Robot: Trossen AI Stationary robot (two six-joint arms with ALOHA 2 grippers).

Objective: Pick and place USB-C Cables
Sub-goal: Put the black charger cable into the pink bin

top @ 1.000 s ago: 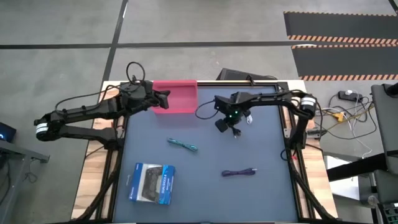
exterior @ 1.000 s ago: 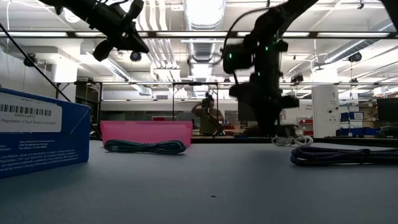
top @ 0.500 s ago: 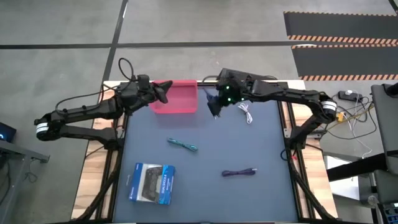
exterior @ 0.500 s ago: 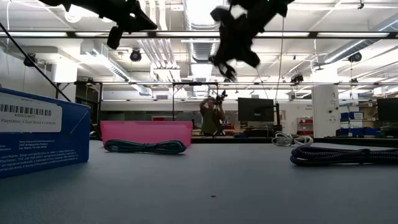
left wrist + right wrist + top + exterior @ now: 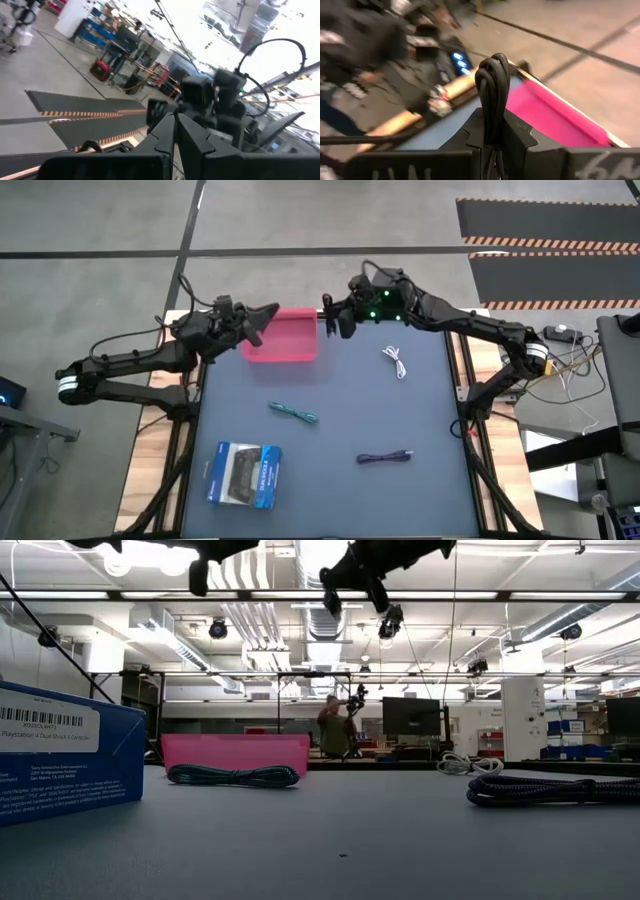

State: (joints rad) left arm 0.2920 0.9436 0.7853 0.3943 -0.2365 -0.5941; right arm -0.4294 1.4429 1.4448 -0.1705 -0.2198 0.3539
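right tool [image 5: 333, 320] now beside pink tray [image 5: 283, 337]

Matt blue-grey table top [image 5: 420, 420] — glossy pink plastic tray [image 5: 285, 340] — braided purple cable [image 5: 550, 789].

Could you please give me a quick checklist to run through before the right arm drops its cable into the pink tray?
1. Black cable clamped in the right gripper: ok, jaws shut on it in the right wrist view.
2. Right gripper over the pink tray: not ok, it hangs just past the tray's right edge.
3. Left gripper out of the way: not ok, it sits over the tray's left part, jaws shut.
4. Space in the tray: ok, its visible floor shows nothing in it.
5. Other cables at rest: ok, white cable, teal cable and purple cable lie on the table.
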